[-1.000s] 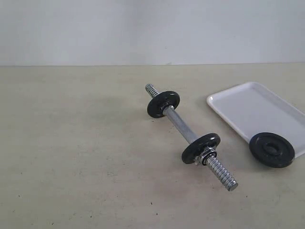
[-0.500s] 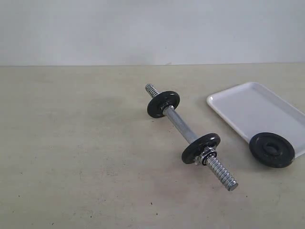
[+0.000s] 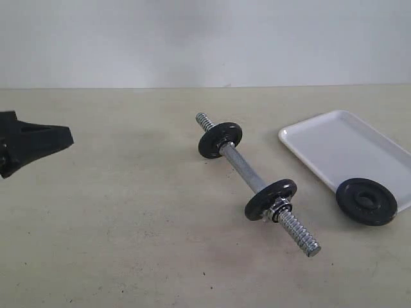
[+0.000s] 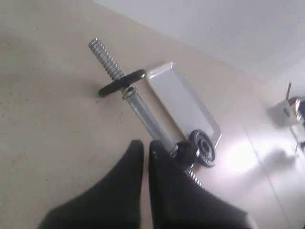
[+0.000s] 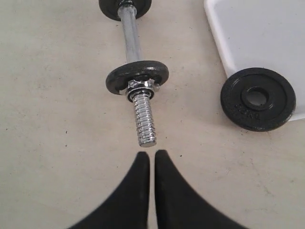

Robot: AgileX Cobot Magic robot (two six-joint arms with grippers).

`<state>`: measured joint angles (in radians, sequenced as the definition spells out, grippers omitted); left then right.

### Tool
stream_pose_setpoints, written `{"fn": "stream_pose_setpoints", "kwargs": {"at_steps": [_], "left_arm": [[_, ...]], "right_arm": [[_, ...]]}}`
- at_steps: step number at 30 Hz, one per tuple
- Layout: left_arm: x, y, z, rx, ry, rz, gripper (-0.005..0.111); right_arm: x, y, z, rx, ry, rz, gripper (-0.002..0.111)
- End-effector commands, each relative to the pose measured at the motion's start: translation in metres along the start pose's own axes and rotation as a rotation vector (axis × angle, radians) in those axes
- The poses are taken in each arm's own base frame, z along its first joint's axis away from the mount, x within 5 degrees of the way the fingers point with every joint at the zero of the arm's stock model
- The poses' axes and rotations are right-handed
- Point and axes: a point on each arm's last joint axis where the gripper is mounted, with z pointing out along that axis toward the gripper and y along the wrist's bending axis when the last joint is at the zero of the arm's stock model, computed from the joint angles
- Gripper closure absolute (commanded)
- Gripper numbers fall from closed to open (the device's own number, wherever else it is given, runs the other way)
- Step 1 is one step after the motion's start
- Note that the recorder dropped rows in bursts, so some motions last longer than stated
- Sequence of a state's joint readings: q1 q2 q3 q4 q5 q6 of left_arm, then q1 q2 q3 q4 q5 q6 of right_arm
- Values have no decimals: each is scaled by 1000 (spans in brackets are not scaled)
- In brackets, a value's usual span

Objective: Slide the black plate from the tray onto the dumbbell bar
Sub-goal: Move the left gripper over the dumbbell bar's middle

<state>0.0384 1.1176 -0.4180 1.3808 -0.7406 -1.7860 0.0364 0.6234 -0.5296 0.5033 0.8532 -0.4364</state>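
Observation:
The black plate (image 3: 366, 201) lies flat, overlapping the near corner of the white tray (image 3: 343, 144); the right wrist view also shows the plate (image 5: 258, 98) and the tray (image 5: 257, 33). The dumbbell bar (image 3: 247, 173) rests diagonally on the table with one black disc (image 3: 220, 140) near its far end and another (image 3: 270, 199) held by a silver nut. My left gripper (image 3: 65, 136) hovers at the far left, shut and empty, far from the bar. My right gripper (image 5: 151, 155) is shut and empty, high above the table and well away from the bar.
The beige table (image 3: 115, 231) stretches between the left gripper and the bar. A pale wall (image 3: 205, 38) stands behind. In the left wrist view, some white equipment (image 4: 291, 106) sits beyond the tray (image 4: 181, 98).
My left gripper has come into the exterior view from the left edge. The bar, tray and plate have not moved.

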Motion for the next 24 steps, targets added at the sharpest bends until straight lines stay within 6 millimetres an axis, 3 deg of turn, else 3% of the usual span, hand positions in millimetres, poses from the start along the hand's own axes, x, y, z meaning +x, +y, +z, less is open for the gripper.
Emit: {"fn": "stream_pose_setpoints", "kwargs": {"at_steps": [1, 8, 15, 24], "left_arm": [[-12, -3, 1, 26, -90, -36, 102], [-13, -9, 1, 89, -101, -38, 102], [-17, -31, 2, 257, -64, 17, 102], [-38, -65, 20, 117, 9, 151, 102]], "right_arm": [[-4, 1, -1, -7, -21, 7, 109], [-6, 3, -1, -29, -44, 18, 109], [-10, 12, -2, -129, -95, 26, 109], [-15, 17, -3, -192, -151, -8, 109]]}}
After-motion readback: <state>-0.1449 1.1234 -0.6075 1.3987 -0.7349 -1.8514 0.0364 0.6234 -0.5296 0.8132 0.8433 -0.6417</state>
